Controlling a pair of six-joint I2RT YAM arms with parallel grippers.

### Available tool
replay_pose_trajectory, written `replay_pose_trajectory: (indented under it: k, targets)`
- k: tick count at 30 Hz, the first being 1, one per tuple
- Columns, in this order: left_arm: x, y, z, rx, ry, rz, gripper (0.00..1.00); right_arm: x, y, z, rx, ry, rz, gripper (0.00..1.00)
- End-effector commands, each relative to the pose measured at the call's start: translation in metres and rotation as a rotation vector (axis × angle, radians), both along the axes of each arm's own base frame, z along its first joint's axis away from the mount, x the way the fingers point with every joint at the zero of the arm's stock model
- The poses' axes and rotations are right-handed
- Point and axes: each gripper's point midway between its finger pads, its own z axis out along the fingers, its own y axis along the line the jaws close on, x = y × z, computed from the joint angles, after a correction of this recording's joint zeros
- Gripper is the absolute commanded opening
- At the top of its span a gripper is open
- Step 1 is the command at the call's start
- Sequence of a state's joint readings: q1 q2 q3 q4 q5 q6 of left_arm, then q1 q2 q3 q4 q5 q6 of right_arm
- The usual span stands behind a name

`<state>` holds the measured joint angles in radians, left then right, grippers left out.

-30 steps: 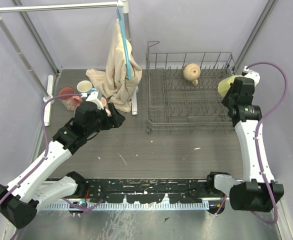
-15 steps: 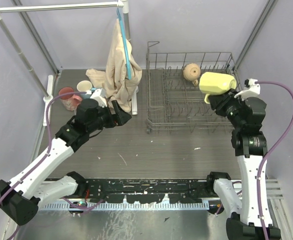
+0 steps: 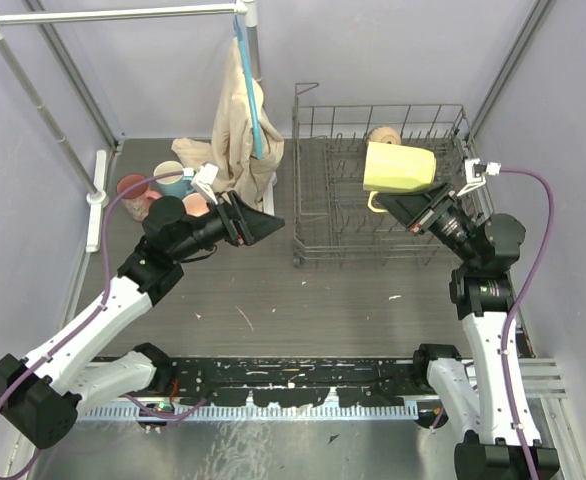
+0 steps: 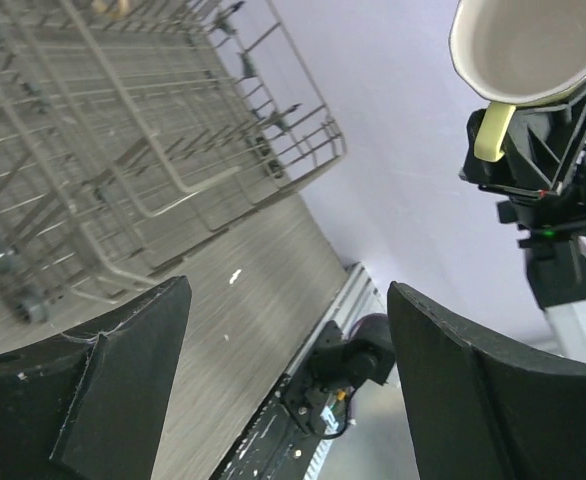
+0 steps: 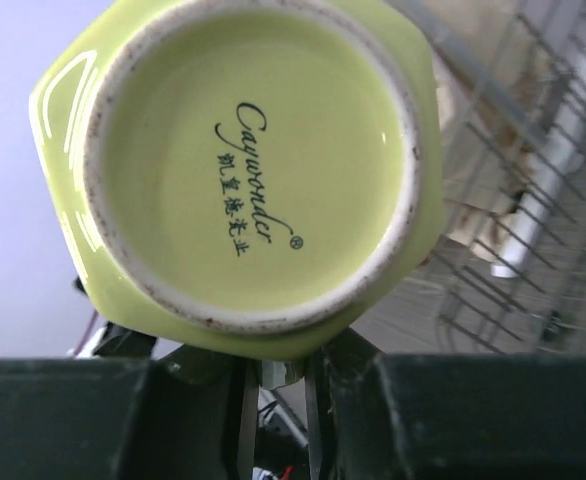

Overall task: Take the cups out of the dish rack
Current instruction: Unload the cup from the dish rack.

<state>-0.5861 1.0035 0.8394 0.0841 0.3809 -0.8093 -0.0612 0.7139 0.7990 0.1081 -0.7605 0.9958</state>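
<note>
In the top view, the right pincer (image 3: 391, 203) is clamped on the handle of the yellow-green mug (image 3: 399, 166). It holds the mug on its side in the air over the right half of the dish rack (image 3: 313, 205), in the upper middle of the frame. A tan mug (image 3: 382, 134) lies inside the rack at its far edge. At the upper left, a salmon pink mug (image 3: 132, 189) and a light blue mug (image 3: 171, 177) stand on the counter (image 3: 273, 290), beside a beige cloth (image 3: 235, 140). The left pincer (image 3: 260, 222) hangs just left of the rack with nothing in it.

In the left wrist view, the left pincer's fingers (image 4: 123, 380) stand wide apart across the bottom. The rack fills the upper left, and the yellow-green mug sits at the upper right with its mouth showing.

In the right wrist view, the mug's printed base (image 5: 258, 165) fills most of the frame. The rack's wires run along the right edge, and the pincer grips the mug from the bottom.
</note>
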Motion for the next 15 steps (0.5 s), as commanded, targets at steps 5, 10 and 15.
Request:
replay_pose_trajectory:
  k: [5, 10, 15]
  targets:
    - [-0.016, -0.024, 0.041, -0.166, -0.093, -0.183, 0.87, -0.061, 0.029, 0.078, 0.077, -0.284, 0.227, 0.01]
    - [-0.018, -0.035, 0.062, -0.223, -0.133, -0.260, 0.87, -0.073, 0.040, 0.078, 0.092, -0.277, 0.289, 0.01]
    - [-0.015, -0.044, 0.083, -0.202, -0.197, -0.268, 0.87, -0.077, 0.050, 0.070, 0.101, -0.255, 0.334, 0.01]
